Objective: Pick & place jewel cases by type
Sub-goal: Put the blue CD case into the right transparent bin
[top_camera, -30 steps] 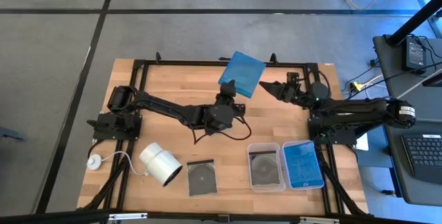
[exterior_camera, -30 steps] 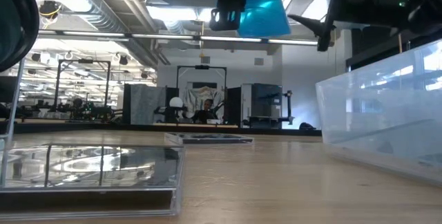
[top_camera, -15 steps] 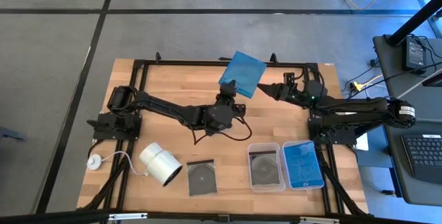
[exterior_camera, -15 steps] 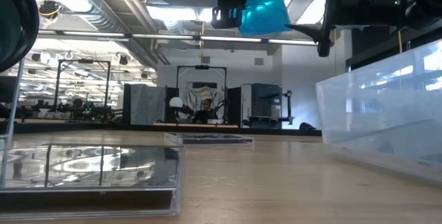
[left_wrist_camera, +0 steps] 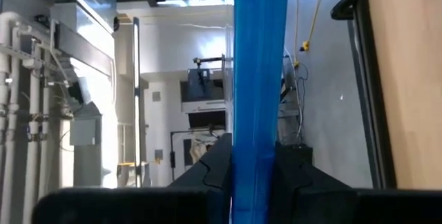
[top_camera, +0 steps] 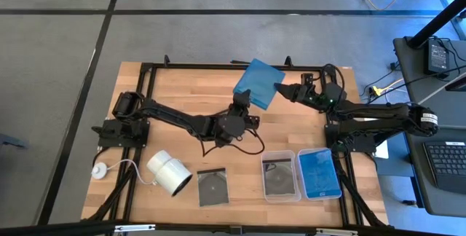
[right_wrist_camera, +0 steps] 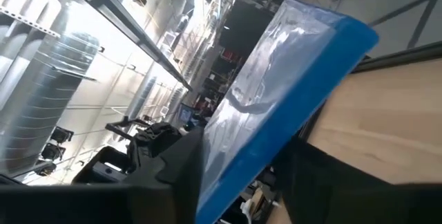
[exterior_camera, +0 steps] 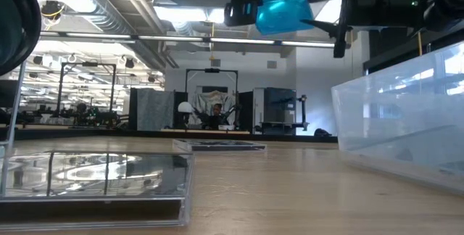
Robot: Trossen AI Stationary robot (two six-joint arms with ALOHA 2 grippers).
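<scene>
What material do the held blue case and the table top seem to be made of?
Blue jewel case: probably glossy, translucent plastic; light reflects on its face in the right wrist view. Table top: apparently wood, showing pale joined strips with grain and a matte surface.

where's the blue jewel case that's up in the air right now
In the high view the blue jewel case hangs over the table's far edge, near the middle, between the left gripper and right gripper.
</scene>
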